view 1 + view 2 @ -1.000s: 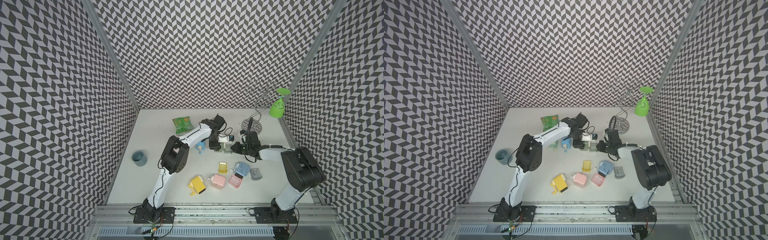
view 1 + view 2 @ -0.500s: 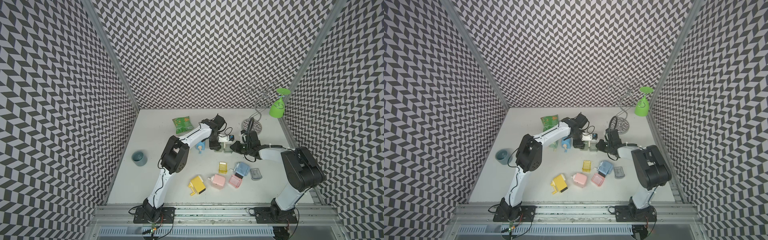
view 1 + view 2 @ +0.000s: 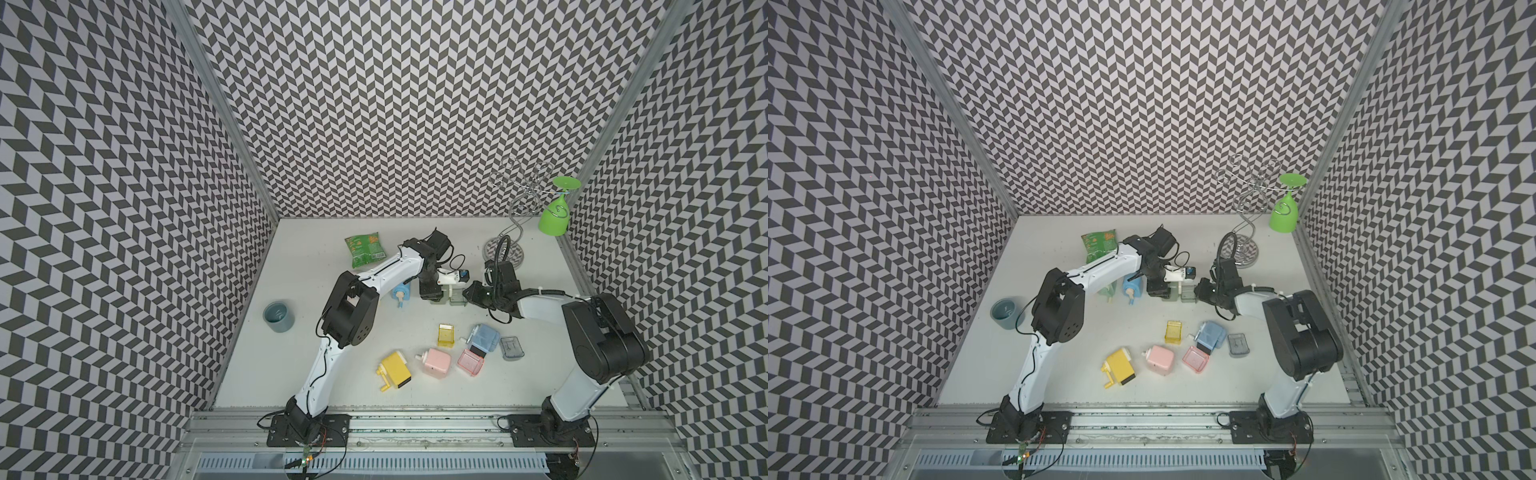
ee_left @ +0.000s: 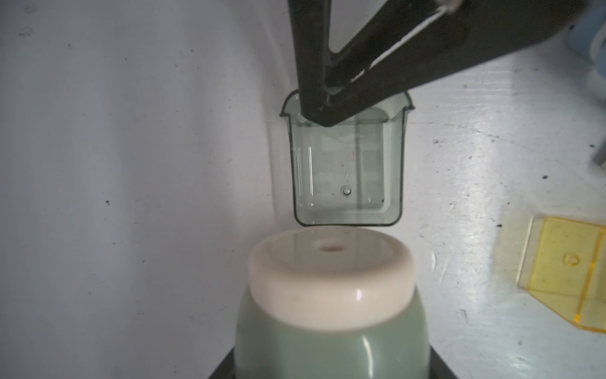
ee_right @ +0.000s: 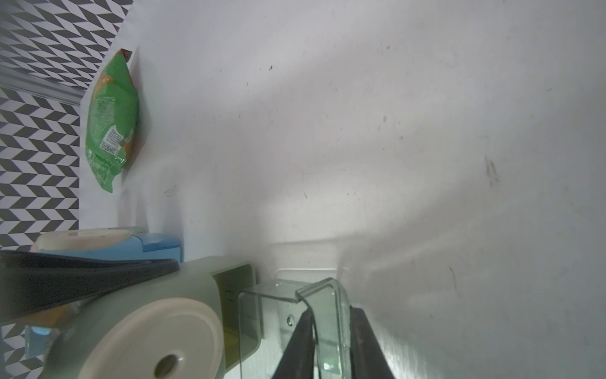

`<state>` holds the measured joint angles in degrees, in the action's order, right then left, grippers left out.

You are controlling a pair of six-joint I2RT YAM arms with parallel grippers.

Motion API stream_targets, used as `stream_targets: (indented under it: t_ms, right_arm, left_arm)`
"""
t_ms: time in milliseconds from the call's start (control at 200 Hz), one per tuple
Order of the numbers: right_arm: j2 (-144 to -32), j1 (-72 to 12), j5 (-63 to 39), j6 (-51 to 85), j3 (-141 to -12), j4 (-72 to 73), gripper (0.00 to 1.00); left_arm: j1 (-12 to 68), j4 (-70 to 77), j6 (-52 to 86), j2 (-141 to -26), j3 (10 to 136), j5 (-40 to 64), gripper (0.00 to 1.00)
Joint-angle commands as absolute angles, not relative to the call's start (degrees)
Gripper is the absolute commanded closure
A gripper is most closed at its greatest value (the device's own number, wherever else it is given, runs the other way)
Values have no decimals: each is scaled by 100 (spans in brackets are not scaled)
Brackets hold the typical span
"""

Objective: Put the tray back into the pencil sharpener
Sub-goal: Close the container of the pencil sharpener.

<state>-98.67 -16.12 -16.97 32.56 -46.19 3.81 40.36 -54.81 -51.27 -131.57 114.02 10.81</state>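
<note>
White bench (image 3: 316, 386): my left end effector (image 3: 429, 293) clamps the green pencil sharpener (image 4: 331, 311); right end effector (image 5: 331, 315) pinches the clear tray (image 4: 347, 170) (just at the slot)

Both top views: high over the near edge, facing down and far, whole table (image 3: 303, 257). Wrist views: close, low; both share sharpener (image 4: 331, 279) and tray (image 4: 347, 170), seen from opposite sides.
</note>
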Motion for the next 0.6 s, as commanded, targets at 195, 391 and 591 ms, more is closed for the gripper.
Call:
stream_targets:
  t_ms: [195,391,591]
  right_arm:
    - [-9926,-1681,-2195,3330,-4720,867,83]
    - [-10015,-1688,-2399,3467,-4686,1048,84]
    - [-9989,-1684,-2300,3623,-4632,1079,84]
  left_arm:
    - [4069,-5326,-5053,-13109,11352,1274,44]
    - [4074,-5371,-5075,-13127,11354,1285,45]
    - [4102,-5523,-5076,-13206,11377,1094,46]
